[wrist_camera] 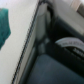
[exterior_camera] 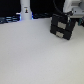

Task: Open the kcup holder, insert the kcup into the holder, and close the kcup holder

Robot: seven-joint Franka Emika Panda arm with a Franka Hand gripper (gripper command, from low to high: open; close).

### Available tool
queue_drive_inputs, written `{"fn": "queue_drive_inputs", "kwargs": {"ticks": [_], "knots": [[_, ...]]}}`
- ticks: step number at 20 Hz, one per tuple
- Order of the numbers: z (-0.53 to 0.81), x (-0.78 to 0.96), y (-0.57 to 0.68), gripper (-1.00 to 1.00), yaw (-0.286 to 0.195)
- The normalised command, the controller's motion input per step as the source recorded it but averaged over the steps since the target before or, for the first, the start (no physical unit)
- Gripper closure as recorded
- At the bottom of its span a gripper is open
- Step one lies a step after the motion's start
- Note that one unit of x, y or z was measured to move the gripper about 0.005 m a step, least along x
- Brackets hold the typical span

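The kcup holder (exterior_camera: pixel 62 26) is a black boxy block with two light grey panels on its slanted front. It stands on the white table (exterior_camera: pixel 35 55) at the exterior view's upper right. My gripper (exterior_camera: pixel 70 16) is at the holder's upper right side, close to it or touching it; its fingers are too blurred to read. The wrist view is filled by the holder's dark body (wrist_camera: pixel 52 62), with a light grey curved part (wrist_camera: pixel 69 44). A blurred teal-green patch (wrist_camera: pixel 4 25) sits at that picture's edge; I cannot tell if it is the kcup. No kcup shows in the exterior view.
A white bottle-like post (exterior_camera: pixel 25 10) stands at the back on the exterior view's left, beside dark clutter along the table's far edge (exterior_camera: pixel 10 19). The white tabletop stretches in front of the holder.
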Motion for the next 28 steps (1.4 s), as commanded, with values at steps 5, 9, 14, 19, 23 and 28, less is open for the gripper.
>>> {"fn": "queue_drive_inputs", "kwargs": {"ticks": [5,9,14,19,23,28], "knots": [[-0.01,0.01,0.0,-1.0,-0.013],[0.04,-0.04,0.15,-1.0,-0.014],[0.22,0.01,0.49,-1.0,0.058],[0.03,-0.03,0.41,-1.0,0.06],[0.02,-0.01,0.27,-1.0,0.04],[-0.13,-0.01,-0.03,-1.0,-0.019]]}}
